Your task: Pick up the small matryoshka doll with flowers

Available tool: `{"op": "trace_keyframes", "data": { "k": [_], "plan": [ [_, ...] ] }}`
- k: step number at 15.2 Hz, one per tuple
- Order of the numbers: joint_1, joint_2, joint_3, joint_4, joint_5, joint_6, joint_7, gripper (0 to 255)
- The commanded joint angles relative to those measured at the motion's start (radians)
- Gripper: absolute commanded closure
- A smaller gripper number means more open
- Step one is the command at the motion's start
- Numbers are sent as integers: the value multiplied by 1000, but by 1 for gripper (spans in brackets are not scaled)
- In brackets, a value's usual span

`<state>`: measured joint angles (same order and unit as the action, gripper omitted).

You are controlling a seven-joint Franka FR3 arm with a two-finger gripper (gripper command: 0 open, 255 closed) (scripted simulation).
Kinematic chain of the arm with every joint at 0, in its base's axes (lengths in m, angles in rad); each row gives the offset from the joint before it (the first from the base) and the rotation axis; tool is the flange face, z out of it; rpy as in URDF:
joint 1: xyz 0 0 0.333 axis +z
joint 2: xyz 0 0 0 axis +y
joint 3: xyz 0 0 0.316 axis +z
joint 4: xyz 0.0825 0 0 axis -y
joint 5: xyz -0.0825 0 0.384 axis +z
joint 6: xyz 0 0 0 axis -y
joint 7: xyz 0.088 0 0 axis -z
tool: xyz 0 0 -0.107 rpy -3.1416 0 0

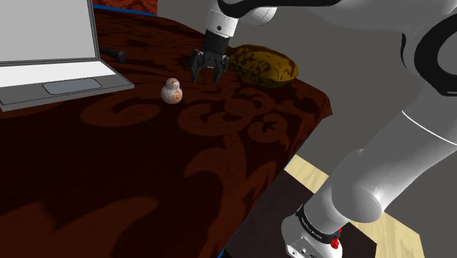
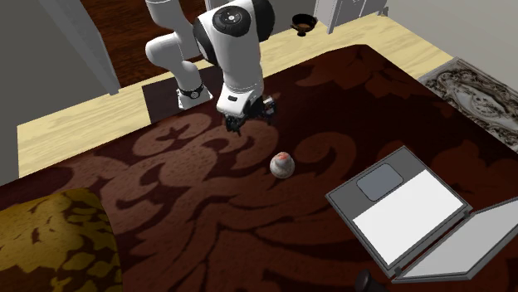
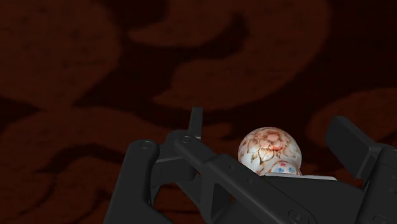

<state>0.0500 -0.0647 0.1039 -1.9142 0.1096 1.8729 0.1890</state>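
Observation:
A small round matryoshka doll, cream with reddish flower painting, stands upright on the dark red patterned tabletop. In the second exterior view the doll sits between the arm and the laptop. My black gripper hangs open a little above the table, beside the doll on the shoulder view's right, not touching it. In the second exterior view the gripper is up and to the left of the doll. In the wrist view the doll appears ahead between the spread fingers, partly hidden by the hand.
An open grey laptop lies beyond the doll. A yellow-brown patterned cushion rests near the gripper by the table's corner. A small black object lies beside the laptop. The table edge drops to a wooden floor.

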Motion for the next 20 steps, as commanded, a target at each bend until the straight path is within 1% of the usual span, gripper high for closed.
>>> {"op": "trace_keyframes", "data": {
  "k": [1,8,15,17,18,20],
  "plan": [
    [4,66,4,60,11,23,2,0],
    [18,308,17,330,39,47,13,0],
    [18,319,18,252,43,135,0,0],
    [18,320,18,246,43,142,-1,0],
    [18,321,18,245,43,144,-1,255],
    [18,322,18,246,43,144,-2,255]
  ]
}}
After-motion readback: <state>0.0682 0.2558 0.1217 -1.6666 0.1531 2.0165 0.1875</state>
